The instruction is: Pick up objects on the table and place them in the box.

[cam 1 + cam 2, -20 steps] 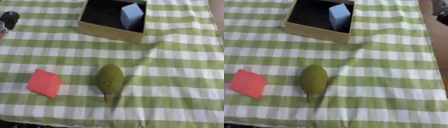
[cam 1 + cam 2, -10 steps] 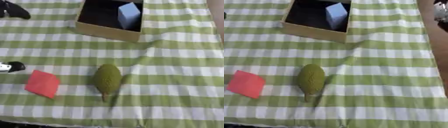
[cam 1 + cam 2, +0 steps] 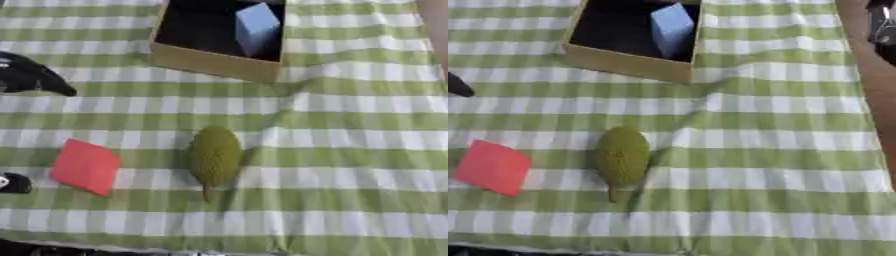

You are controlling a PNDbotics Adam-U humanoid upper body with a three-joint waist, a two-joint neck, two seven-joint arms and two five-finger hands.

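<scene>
No writing, brand or label can be read on anything here.

The box point(image 3: 210, 64), a tan cardboard one with a dark inside, stands at about 12 o'clock on the green-and-white checked cloth point(image 3: 350, 150). A pale blue block point(image 3: 256, 27) already lies in it, leaning against the right-hand wall.

Two things lie out on the cloth. The green fruit point(image 3: 214, 156) (bumpy, oval, with a short stem pointing toward 6 o'clock) lies near the centre, well clear of the box. The red block sits at about 8 o'clock, tilted, near the fruit but apart from it.

The left hand point(image 3: 31, 77) comes in at 9 o'clock, black, with a dark pointed tip reaching toward 3 o'clock. It holds nothing, but whether its fingers are straight or curled I cannot tell. From it the red block lies toward 5 o'clock, apart; the fruit lies farther off toward 4 o'clock; the box sits toward 2 o'clock. A second small black part point(image 3: 12, 183) shows at the left edge, just beside the red block's lower left corner (what it belongs to I cannot tell).

The right hand shows only in part, dark, at the top right edge of the right eye view.
</scene>
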